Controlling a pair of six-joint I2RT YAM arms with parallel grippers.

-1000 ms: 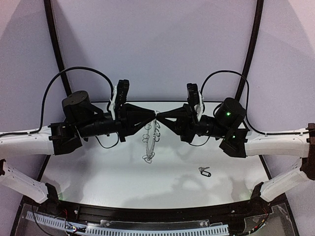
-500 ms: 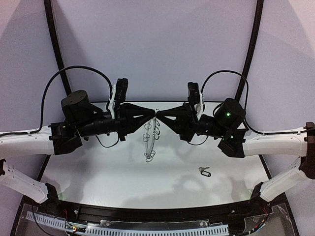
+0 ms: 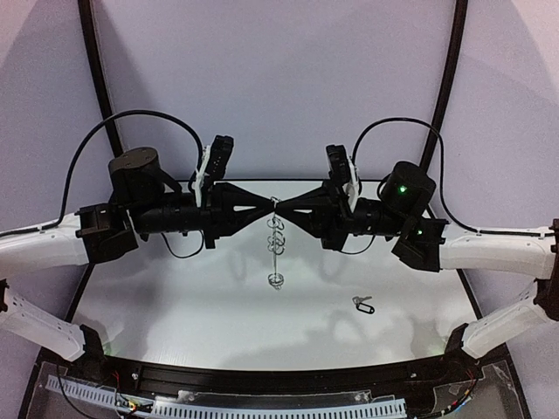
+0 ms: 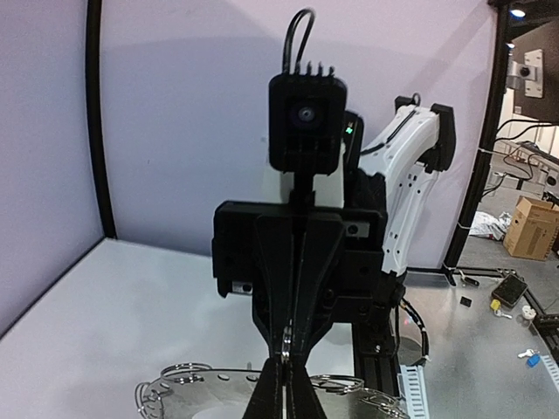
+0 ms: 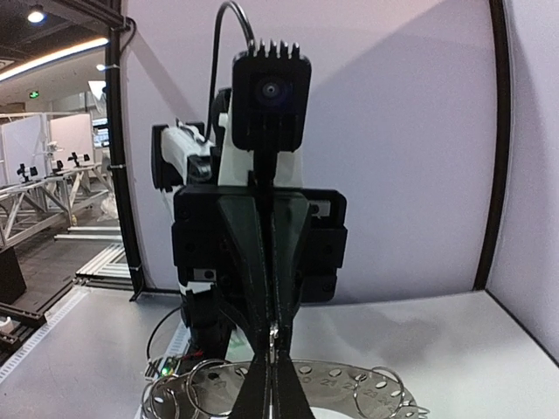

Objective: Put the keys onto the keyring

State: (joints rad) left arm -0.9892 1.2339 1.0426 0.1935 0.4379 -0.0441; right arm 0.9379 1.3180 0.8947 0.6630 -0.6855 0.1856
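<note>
A: Quick, grippers?
B: Both pinched tight. The left gripper [image 3: 268, 208] and right gripper [image 3: 282, 208] meet tip to tip in mid-air. Each is clamped on a small wire loop at the top of the keyring [image 5: 336, 380], from opposite sides. No gap btw the jaws in either wrist view.

A: Ring where exactly?
B: Off the table [image 3: 175, 305], hanging edge-on below the tips in the top view, about centre. Wire loops [image 3: 274, 237] dangle off its rim.

A: Key?
B: The key [image 3: 362, 305] lies flat on the table, front right, well apart from the ring. Nothing is touching it.

A: How will the ring handle?
B: Looks like a flat metal plate, so stiff, won't flex. Prob light-ish but broad, so w/ only a loop pinch it can swing or pivot. Smooth faces, so likely slippery. The loops are thin wire, springy, easy to bend or snag. Best hold is the plate rim btw loops, not the loops themselves.

A: And the key?
B: Tiny, light, rigid body, small metal loop at one end. It sits low on the table, so it's hard to pinch and will prob skid if nudged. I'd grab the dark body across its narrow sides and leave the loop end free to thread. Which way the loop points is too small to tell for sure.

A: Risk?
B: One arm must let go to fetch the key. The ring could then rotate in the single grip.
</note>
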